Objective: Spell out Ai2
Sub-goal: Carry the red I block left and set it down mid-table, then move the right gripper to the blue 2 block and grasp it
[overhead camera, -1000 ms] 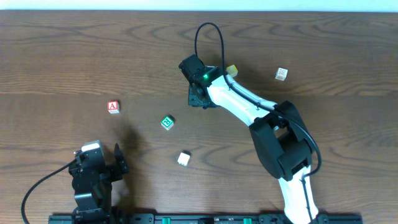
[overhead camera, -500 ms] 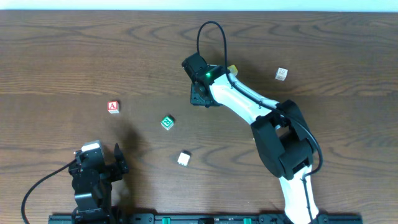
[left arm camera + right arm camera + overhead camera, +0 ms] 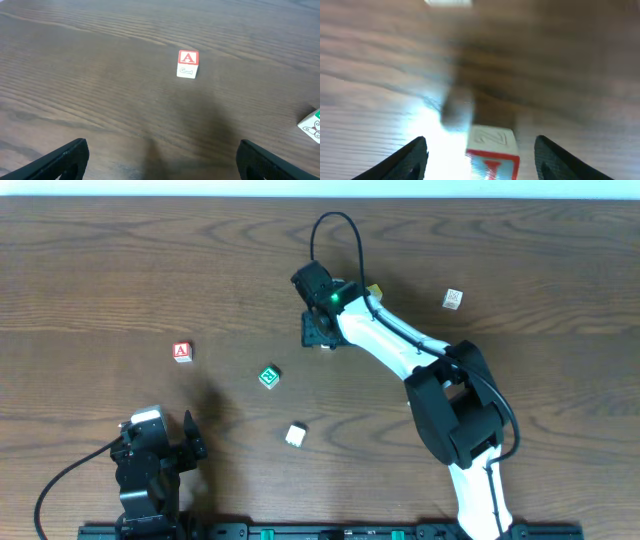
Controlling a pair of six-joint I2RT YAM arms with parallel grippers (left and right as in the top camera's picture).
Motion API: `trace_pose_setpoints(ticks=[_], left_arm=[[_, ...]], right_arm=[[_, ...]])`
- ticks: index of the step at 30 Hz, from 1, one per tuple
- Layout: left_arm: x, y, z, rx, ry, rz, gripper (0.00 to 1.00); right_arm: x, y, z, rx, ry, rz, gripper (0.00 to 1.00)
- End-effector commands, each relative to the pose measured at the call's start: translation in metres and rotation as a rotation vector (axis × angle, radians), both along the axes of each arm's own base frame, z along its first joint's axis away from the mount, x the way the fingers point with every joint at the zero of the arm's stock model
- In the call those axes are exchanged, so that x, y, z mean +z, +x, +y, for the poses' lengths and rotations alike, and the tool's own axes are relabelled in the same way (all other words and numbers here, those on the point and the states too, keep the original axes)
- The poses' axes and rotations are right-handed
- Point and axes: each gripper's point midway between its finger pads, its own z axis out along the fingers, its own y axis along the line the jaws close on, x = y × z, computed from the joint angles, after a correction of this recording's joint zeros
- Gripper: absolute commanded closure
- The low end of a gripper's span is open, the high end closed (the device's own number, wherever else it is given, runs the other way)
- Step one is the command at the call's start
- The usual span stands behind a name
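The red-edged "A" cube [image 3: 182, 351] sits alone at the left; it also shows in the left wrist view [image 3: 188, 63], well ahead of my open, empty left gripper [image 3: 162, 162]. That gripper [image 3: 160, 438] rests near the front left edge. My right gripper [image 3: 318, 335] is at the table's middle back. In the right wrist view it [image 3: 482, 157] is open, with a red-edged cube [image 3: 492, 150] standing between the fingers, apart from both. The cube's red mark is blurred and cut off by the frame edge. I cannot read a blue "2" on any cube.
A green cube [image 3: 268, 376] lies between the "A" cube and the right gripper, and shows at the right edge of the left wrist view [image 3: 312, 125]. A cream cube [image 3: 295, 435] lies nearer the front. A yellow cube [image 3: 373, 292] and a pale patterned cube [image 3: 453, 298] lie at the back right.
My right gripper has shifted slightly, right and then back left, over the same spot. The left arm and the loose cubes have not moved.
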Motion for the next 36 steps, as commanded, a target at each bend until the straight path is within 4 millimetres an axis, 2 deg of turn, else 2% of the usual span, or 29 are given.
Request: trace_pose_setpoints(ticks=[1,5,8,10,14,16,24,32,36], left_arm=[[-0.004,-0.001,0.002,0.006,0.013,0.009,0.05],[-0.004,0.000,0.002,0.006,0.013,0.009,0.05],[-0.004,-0.001,0.002,0.006,0.013,0.009,0.05],[-0.004,-0.001,0.002,0.006,0.013,0.009,0.05],[-0.004,-0.001,0.002,0.006,0.013,0.009,0.05],[-0.004,-0.001,0.002,0.006,0.013,0.009,0.05],[-0.004,0.000,0.002,0.006,0.013,0.009,0.05],[-0.004,0.000,0.002,0.006,0.013,0.009,0.05],[-0.004,0.000,0.002,0.006,0.013,0.009,0.05]], right_arm=[[0.034,0.035,0.005,0.064,-0.020,-0.128,0.31],[0.076,0.067,0.017,0.125,0.007,-0.260,0.31],[0.091,0.088,0.018,0.135,0.039,-0.340,0.30],[0.089,0.099,0.016,0.132,0.058,-0.361,0.29],[0.065,0.107,0.008,0.126,0.090,-0.311,0.26],[0.054,0.104,0.009,0.135,0.106,-0.274,0.24],[0.034,0.093,0.021,0.193,0.108,-0.223,0.21],[0.021,0.084,0.034,0.247,0.092,-0.205,0.22],[0.014,0.083,0.033,0.243,0.068,-0.202,0.22]])
